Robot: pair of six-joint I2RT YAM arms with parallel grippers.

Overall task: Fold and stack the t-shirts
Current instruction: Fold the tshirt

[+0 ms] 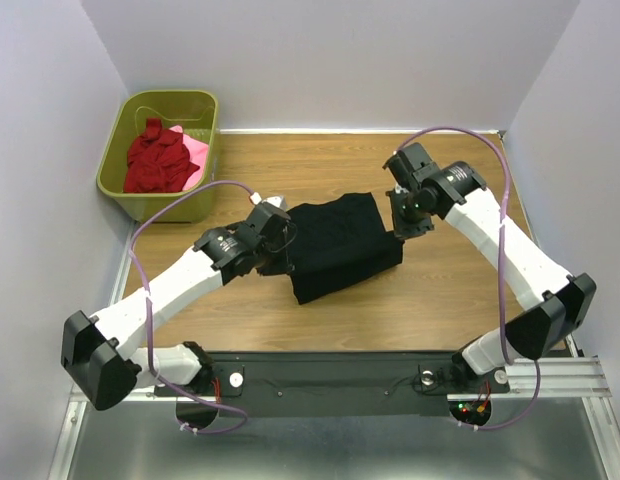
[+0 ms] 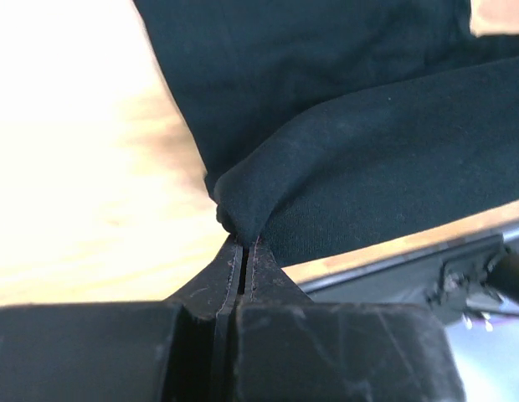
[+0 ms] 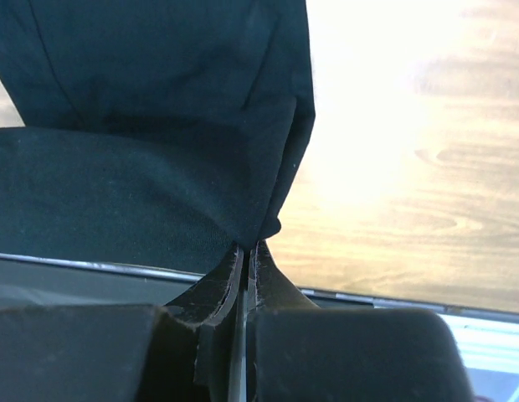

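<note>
1. Black shirt [image 1: 340,248] lies mid-desk [image 1: 290,160], partly folded.
2. Left gripper [image 2: 243,251] is clenched on its left corner, and right gripper [image 3: 247,251] on its right corner.
3. I'd move both arms in sync, edge taut, and lay it flush before releasing.
4. Red shirt [image 1: 155,160] and pink shirt [image 1: 196,150] sit in the basket [image 1: 125,140].

A black t-shirt [image 1: 342,248] is seen lying partly folded on the wooden tabletop [image 1: 440,300]. Its left edge is met by the left fingers [image 1: 287,243] and its right edge by the right fingers [image 1: 399,235]. A dark red t-shirt [image 1: 155,160] and a pink t-shirt [image 1: 196,152] are heaped in the olive-green basket [image 1: 140,203] at the far left.
</note>
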